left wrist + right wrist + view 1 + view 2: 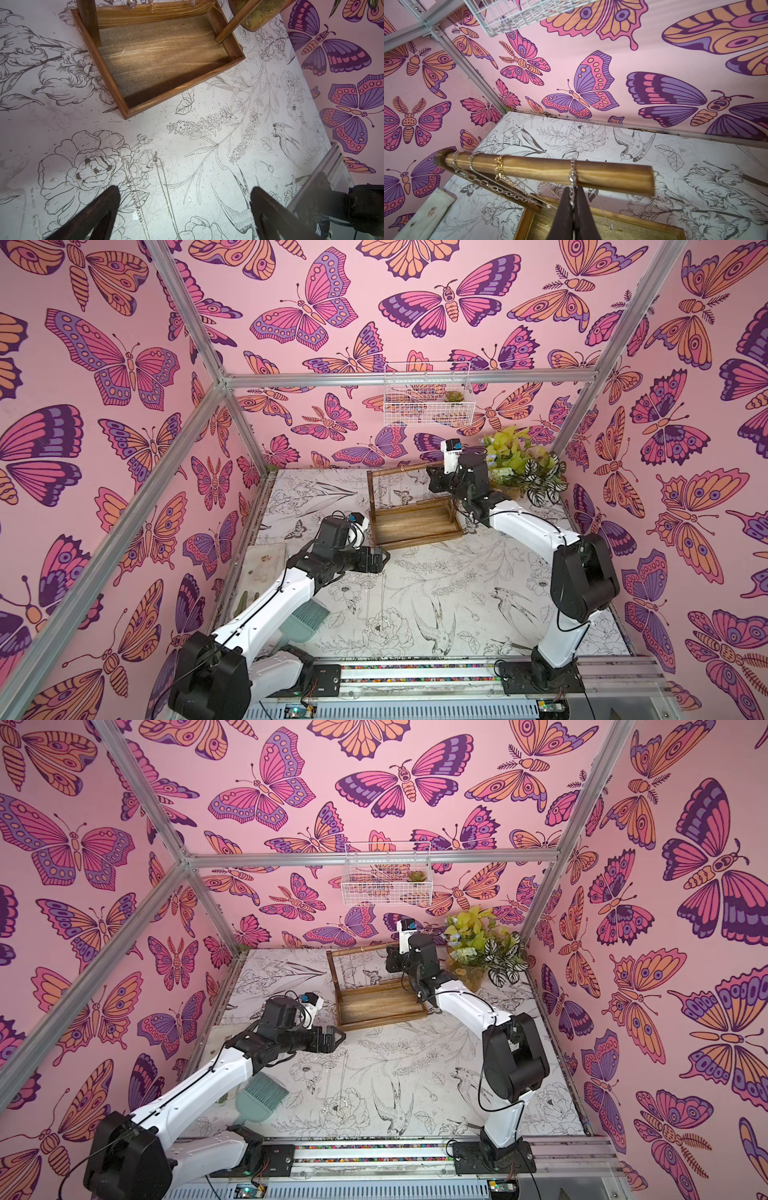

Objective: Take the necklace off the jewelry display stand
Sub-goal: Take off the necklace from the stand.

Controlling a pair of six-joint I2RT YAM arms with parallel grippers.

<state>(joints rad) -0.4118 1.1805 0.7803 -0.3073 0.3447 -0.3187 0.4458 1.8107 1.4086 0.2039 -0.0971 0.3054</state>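
Enclosure walls: pink panels printed with large orange, magenta, purple butterflies (316, 310), back and both sides. Silver aluminium frame bars (407, 378) along edges. White wire basket (415, 416) hung on back bar, small green succulent (453, 396) inside. Tabletop: white sheet with black line-drawn flowers, birds (457, 585). Yellow-green and striped leafy plants (523, 466) in back right corner. Light even, diffuse.

Stand (415, 526) sat toward back of table (457, 593); plants (523, 468) just right; basket (428, 406) on wall (332, 344) above; brush (305, 620) front left; two chains (133, 187) lay before stand.
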